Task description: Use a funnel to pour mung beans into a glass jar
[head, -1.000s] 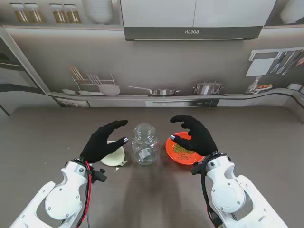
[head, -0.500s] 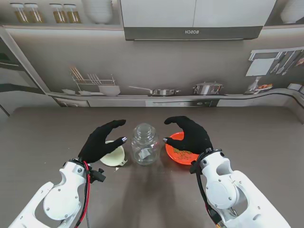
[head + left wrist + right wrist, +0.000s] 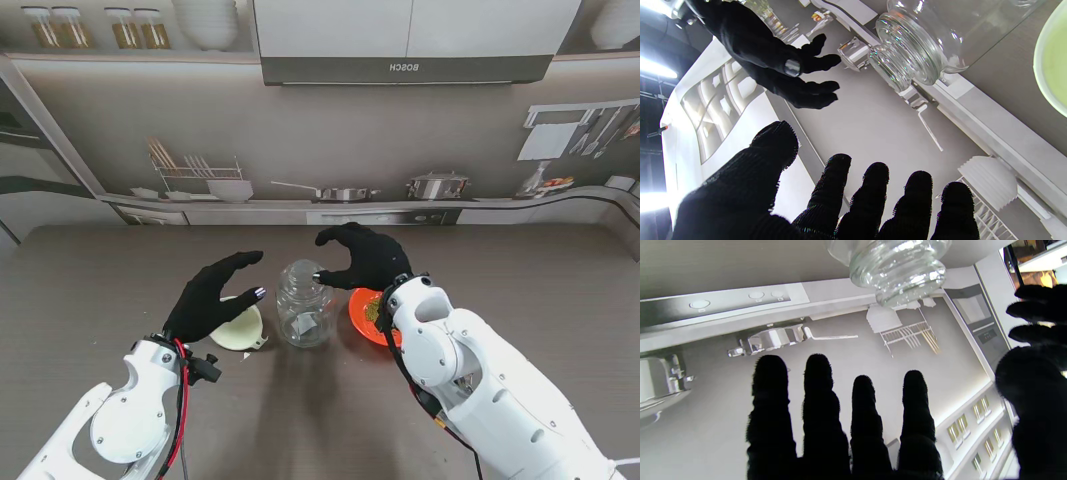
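Glass jar (image 3: 304, 303) still lidded, funnel (image 3: 240, 329) unplaced on the table (image 3: 560, 290), beans unpoured in the orange bowl (image 3: 362, 318); both hands' fingers spread, holding nothing

Dark grey-brown table (image 3: 120, 270), matte surface. Three items stand directly on it in a row: a pale cream plastic funnel (image 3: 240, 331) at left, a clear lidded glass jar (image 3: 304, 305) at centre, an orange bowl of mung beans (image 3: 366, 317) at right.
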Controlling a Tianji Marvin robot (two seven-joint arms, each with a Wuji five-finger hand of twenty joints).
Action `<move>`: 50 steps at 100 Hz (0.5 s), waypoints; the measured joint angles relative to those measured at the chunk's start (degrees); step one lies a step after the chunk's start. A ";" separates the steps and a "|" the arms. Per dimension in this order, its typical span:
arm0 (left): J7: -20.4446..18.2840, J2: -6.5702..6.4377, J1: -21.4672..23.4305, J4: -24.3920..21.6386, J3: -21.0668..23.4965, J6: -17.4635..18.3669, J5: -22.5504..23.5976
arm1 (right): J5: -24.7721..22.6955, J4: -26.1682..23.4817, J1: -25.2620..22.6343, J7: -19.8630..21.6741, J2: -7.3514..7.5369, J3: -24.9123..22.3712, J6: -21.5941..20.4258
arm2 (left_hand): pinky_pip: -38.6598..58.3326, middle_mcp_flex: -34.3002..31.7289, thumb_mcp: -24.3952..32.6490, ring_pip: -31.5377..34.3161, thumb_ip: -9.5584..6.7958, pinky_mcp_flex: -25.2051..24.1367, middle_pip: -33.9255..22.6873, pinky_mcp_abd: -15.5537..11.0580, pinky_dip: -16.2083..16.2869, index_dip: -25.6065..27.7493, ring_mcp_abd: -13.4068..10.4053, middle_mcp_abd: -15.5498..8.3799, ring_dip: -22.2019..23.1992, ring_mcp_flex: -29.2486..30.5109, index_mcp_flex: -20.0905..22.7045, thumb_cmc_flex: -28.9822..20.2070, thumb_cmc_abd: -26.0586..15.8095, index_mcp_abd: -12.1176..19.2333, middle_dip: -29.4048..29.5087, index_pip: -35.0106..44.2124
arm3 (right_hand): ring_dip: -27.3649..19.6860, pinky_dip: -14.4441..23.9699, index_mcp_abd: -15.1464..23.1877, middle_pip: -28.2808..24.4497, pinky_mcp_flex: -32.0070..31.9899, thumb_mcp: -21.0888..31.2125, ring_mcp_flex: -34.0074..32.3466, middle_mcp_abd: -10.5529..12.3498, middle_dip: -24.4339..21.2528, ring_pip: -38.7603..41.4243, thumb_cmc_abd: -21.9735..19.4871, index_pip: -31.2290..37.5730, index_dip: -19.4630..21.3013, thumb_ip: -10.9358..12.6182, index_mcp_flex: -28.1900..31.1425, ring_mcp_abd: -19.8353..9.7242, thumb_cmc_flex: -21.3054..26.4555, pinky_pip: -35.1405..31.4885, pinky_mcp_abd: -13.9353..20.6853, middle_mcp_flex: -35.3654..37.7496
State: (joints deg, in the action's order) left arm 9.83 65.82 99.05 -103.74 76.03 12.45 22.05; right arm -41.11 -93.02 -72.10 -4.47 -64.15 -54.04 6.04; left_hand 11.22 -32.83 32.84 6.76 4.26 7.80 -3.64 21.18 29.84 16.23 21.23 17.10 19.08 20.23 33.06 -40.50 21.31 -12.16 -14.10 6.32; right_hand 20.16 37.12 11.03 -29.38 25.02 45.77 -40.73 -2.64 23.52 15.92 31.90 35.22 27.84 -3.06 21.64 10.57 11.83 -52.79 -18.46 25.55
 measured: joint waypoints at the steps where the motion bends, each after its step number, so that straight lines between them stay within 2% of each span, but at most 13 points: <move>1: 0.00 0.00 0.01 0.00 0.01 0.00 0.00 | 0.03 0.29 0.32 0.06 -0.02 0.30 0.05 | 0.00 0.00 0.00 0.00 0.00 0.00 0.00 0.00 0.00 0.00 0.00 0.00 0.00 0.00 0.00 0.00 0.00 0.00 0.00 0.00 | 0.27 0.03 0.17 -0.14 0.07 0.00 0.00 0.01 0.07 0.50 0.00 0.00 0.11 0.17 0.00 -0.21 0.00 -0.27 0.09 -0.03; 13: 0.11 0.02 0.10 -0.04 0.16 0.01 0.01 | 0.00 3.29 3.84 0.96 -0.21 3.71 0.80 | 0.00 0.00 0.00 0.00 0.00 0.00 0.00 0.00 0.00 0.00 0.00 0.00 0.00 0.00 0.00 0.00 0.00 0.00 0.00 0.00 | 3.12 1.41 1.49 -1.44 0.92 0.48 -1.37 0.03 1.42 5.20 2.85 -1.10 1.41 0.56 -0.77 -1.29 -0.01 -3.63 1.11 -2.03; 34: 0.19 0.03 0.26 -0.24 0.35 -0.01 0.01 | 0.26 7.27 9.26 2.64 -0.81 9.03 3.04 | 0.00 0.00 0.01 0.00 0.00 0.00 0.00 0.00 0.00 0.00 0.00 0.00 0.00 0.00 0.00 0.00 0.00 0.00 0.00 0.00 | 6.86 3.76 2.80 -3.33 2.08 1.96 -1.37 0.05 2.88 12.55 3.58 -2.41 2.86 1.12 -2.94 -1.67 -0.02 -7.75 2.09 -3.57; 50: 0.19 0.03 0.35 -0.41 0.40 -0.15 -0.07 | -0.05 9.49 13.51 5.59 -0.92 13.35 4.21 | 0.00 0.00 0.01 0.00 0.00 0.00 0.00 0.00 0.01 0.00 0.00 0.00 0.00 0.00 0.02 0.00 0.00 0.00 0.00 0.00 | 8.61 4.46 3.01 -4.22 3.14 1.97 -1.37 0.06 3.48 15.93 4.22 -3.19 3.66 1.61 -3.54 -2.06 -0.02 -9.51 2.76 -4.19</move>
State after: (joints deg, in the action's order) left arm 10.01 65.86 99.40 -104.15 76.43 12.30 21.98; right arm -41.15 -83.53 -58.59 1.12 -65.08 -40.68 10.25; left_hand 11.22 -32.83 32.85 6.76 4.26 7.80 -3.64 21.18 29.85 16.23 21.23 17.10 19.08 20.23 33.08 -40.50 21.31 -12.16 -14.10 6.32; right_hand 28.78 41.58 14.05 -33.60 28.16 47.74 -42.11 -2.58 27.00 31.85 36.12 32.03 31.50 -1.45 18.10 8.51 11.81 -62.30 -15.70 21.36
